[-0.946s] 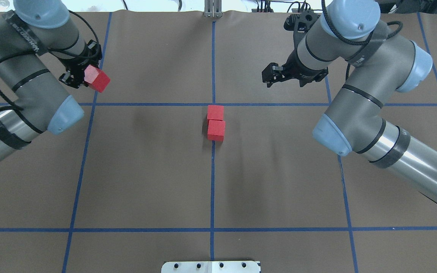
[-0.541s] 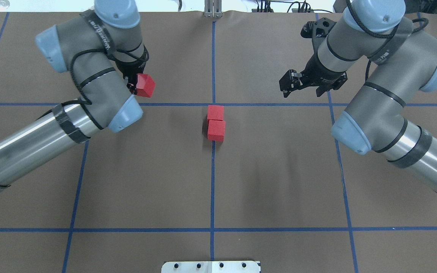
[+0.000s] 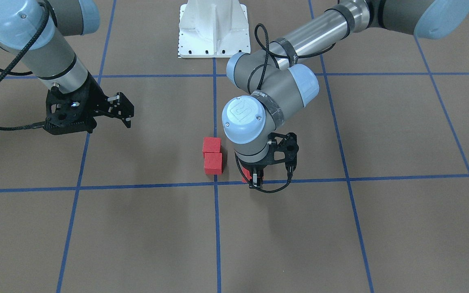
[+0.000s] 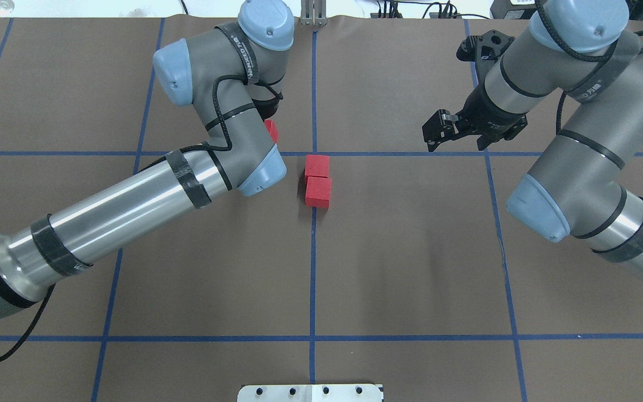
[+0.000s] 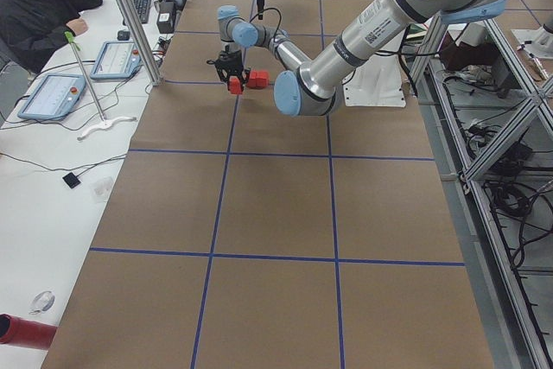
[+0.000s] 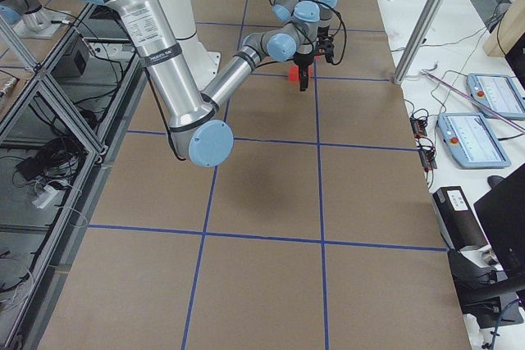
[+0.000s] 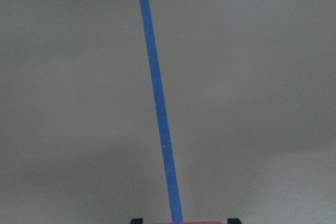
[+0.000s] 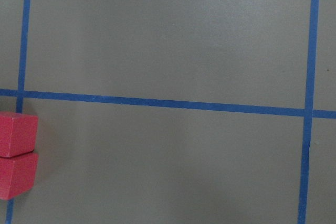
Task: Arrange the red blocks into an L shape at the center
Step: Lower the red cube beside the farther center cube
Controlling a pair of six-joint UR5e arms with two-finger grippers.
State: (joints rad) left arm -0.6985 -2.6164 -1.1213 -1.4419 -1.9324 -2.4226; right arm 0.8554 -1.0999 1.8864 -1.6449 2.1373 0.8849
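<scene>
Two red blocks (image 4: 317,166) (image 4: 318,191) lie touching in a short column just on my side of the center tape crossing (image 4: 314,153). They also show in the front view (image 3: 211,145) (image 3: 213,162) and at the left edge of the right wrist view (image 8: 18,134). My left gripper (image 3: 255,179) is shut on the third red block (image 4: 271,131), left of the pair and close above the far tape line. My wrist hides most of this block. My right gripper (image 4: 438,127) is open and empty, far to the right of the pair.
The white robot base plate (image 4: 310,392) sits at the near table edge. My left forearm (image 4: 132,201) lies across the left half of the table. An operator (image 5: 43,6) sits beyond the far edge, with tablets (image 5: 52,97) beside him.
My left arm has swung right, carrying the red block from the far left to just left of the two blocks. My right gripper has drawn back a little to the right.
</scene>
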